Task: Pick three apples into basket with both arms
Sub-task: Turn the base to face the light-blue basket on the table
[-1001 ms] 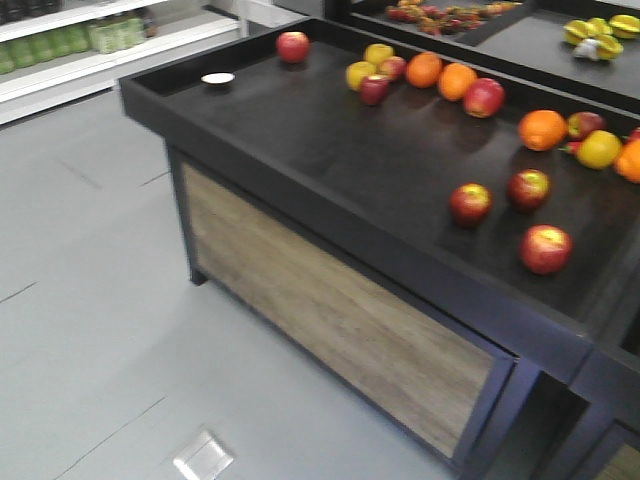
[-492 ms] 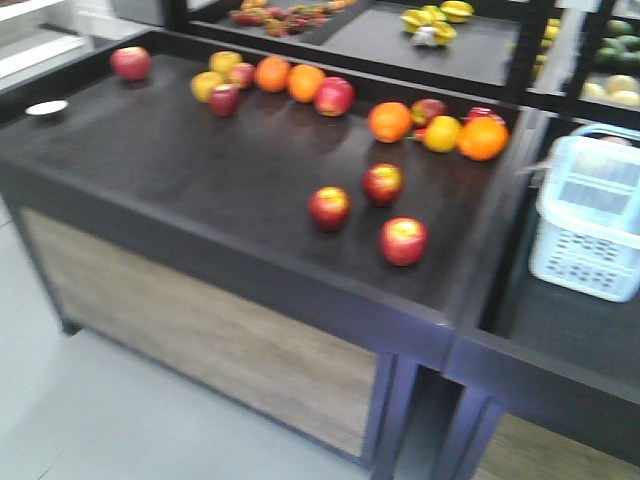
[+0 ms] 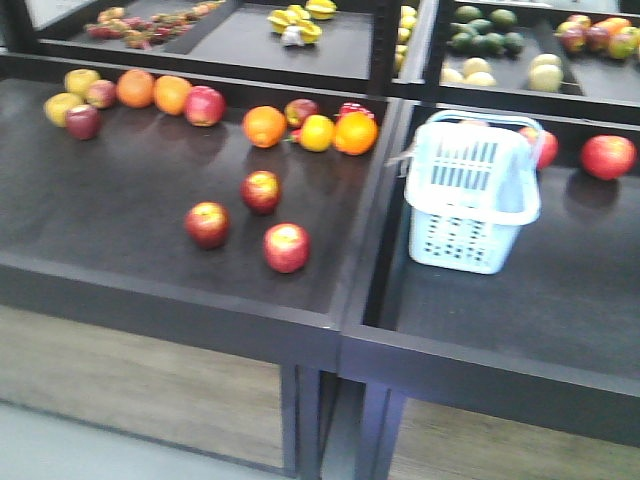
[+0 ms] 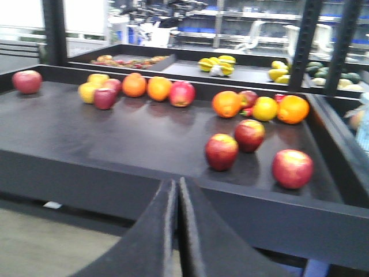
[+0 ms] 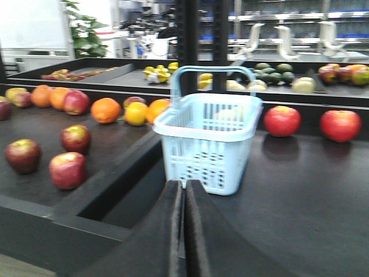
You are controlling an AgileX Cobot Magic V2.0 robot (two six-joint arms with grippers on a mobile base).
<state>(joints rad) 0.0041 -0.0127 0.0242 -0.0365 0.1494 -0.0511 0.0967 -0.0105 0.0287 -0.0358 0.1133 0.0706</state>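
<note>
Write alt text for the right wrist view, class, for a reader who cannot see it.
The right gripper, jaws shut and empty, points toward a pale blue basket standing on a dark display tray. Three red apples lie on the neighbouring tray to its left, oranges behind them.

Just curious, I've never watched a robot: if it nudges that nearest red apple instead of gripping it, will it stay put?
Probably not: the apple is round and lies loose on a flat shelf, so a nudge would likely roll it. The raised front lip should keep it from falling off. Its shiny-looking skin may slip in a grip.
</note>
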